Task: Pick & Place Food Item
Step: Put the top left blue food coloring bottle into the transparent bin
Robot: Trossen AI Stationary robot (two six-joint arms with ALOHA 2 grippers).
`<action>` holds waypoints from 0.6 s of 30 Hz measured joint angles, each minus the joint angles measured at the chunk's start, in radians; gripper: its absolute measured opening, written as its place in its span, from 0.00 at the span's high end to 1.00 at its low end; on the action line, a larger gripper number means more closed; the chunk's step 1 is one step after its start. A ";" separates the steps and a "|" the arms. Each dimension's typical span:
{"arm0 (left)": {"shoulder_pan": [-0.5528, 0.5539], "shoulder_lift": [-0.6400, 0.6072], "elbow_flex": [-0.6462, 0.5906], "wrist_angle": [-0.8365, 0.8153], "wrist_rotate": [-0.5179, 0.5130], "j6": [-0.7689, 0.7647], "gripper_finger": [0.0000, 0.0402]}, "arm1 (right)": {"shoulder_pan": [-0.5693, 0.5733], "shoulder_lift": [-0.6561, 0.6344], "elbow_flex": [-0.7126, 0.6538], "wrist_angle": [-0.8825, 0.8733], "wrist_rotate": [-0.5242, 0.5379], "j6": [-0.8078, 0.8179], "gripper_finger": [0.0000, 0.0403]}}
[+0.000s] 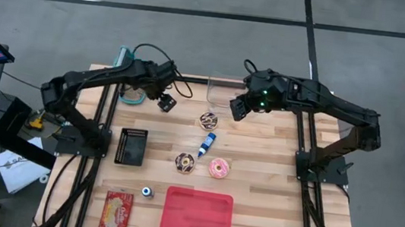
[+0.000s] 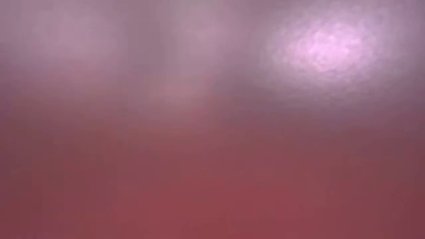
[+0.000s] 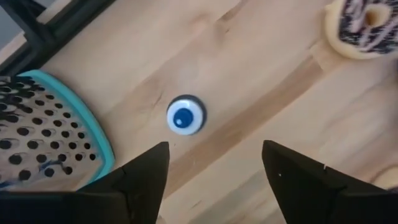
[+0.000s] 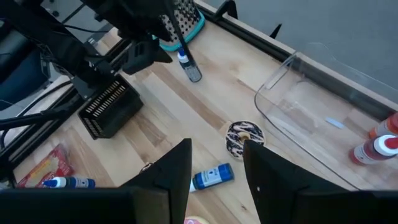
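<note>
Three donuts lie flat on the wooden table: a chocolate striped one (image 1: 209, 119) (image 4: 242, 138), a second dark one (image 1: 185, 163) and a pink one (image 1: 218, 168). My right gripper (image 1: 237, 108) (image 4: 216, 168) hangs open above the table, right of the striped donut, with nothing between its fingers. My left gripper (image 1: 167, 103) (image 3: 214, 171) is open and points down over a small white bottle with a blue cap (image 3: 185, 116) (image 4: 185, 64). The bottle stands on the table beside the teal-rimmed grater (image 3: 43, 130), clear of both fingers.
A clear container (image 1: 220, 89) (image 4: 311, 118) stands at the far edge, with sauce bottles (image 4: 379, 146) inside it. A blue tube (image 1: 206, 144), a black box (image 1: 130, 147), a snack packet (image 1: 117, 213), a small bottle (image 1: 147, 191) and a red tray (image 1: 197, 216) lie nearer. The low view shows only a reddish blur.
</note>
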 joint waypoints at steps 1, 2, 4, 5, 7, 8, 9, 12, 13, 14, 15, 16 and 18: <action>0.004 0.009 0.000 0.005 0.000 0.000 0.37 | 0.000 0.000 0.000 -0.001 0.001 0.000 0.66; 0.005 0.016 0.000 0.014 0.000 -0.001 0.37 | 0.000 0.000 0.000 -0.001 0.001 0.000 0.66; 0.009 0.028 0.000 0.027 0.000 -0.001 0.38 | 0.000 0.000 0.000 -0.001 0.001 0.000 0.66; 0.009 0.033 0.000 0.033 0.000 -0.001 0.38 | 0.000 0.000 0.000 -0.001 0.001 -0.001 0.66; 0.009 0.043 0.000 0.052 0.000 -0.002 0.38 | 0.000 0.000 0.000 -0.001 0.001 -0.001 0.66; 0.009 0.047 -0.001 0.060 0.000 -0.002 0.38 | 0.000 0.000 0.000 -0.001 0.001 -0.002 0.66; 0.009 0.052 -0.002 0.076 0.000 -0.002 0.38 | 0.000 0.000 0.000 -0.001 0.001 -0.003 0.66; 0.018 0.055 -0.019 0.112 -0.001 -0.002 0.39 | 0.000 0.000 0.000 -0.001 0.001 -0.003 0.66; 0.022 0.055 -0.027 0.114 -0.004 -0.006 0.39 | 0.000 0.000 0.000 -0.001 0.001 -0.004 0.66; 0.028 0.055 -0.036 0.118 -0.005 -0.013 0.39 | 0.001 0.000 0.000 -0.001 0.001 -0.006 0.66; 0.035 0.055 -0.046 0.113 -0.007 -0.018 0.39 | 0.003 0.000 0.000 -0.001 0.001 -0.008 0.66; 0.043 0.055 -0.055 0.109 -0.007 -0.019 0.39 | 0.003 0.000 0.000 -0.001 0.001 -0.008 0.66; 0.054 0.055 -0.070 0.108 -0.007 -0.019 0.39 | 0.003 0.000 0.000 -0.001 0.001 -0.012 0.66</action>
